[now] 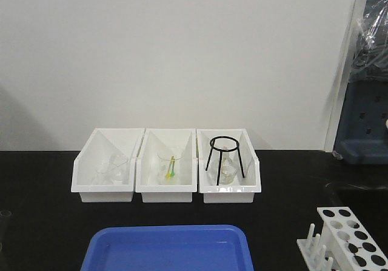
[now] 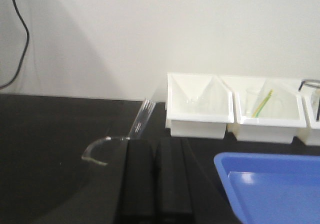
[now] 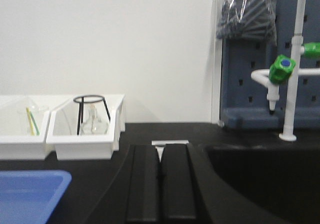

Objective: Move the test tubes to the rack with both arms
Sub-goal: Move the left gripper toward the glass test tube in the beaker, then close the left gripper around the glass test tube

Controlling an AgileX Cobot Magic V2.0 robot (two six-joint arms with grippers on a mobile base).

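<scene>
My left gripper [image 2: 155,143] and right gripper [image 3: 160,148] are both pinched together on nothing, so I fear advancing the left one may knock what is perhaps a tube [image 2: 142,116], just above its tips in frame.

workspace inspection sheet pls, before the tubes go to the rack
surface: black table, no spills seen
job's things: white rack at the front right, visible holes empty; clear test tubes leaning in a glass beaker by the left gripper, count unclear
clutter: three white bins holding glassware; black wire stand in the right bin; blue tray at the front
grippers: left gripper and right gripper both shut, holding nothing
cables: one dark cable against the wall
surroundings: white wall; grey-blue pegboard; tap with green knob
</scene>
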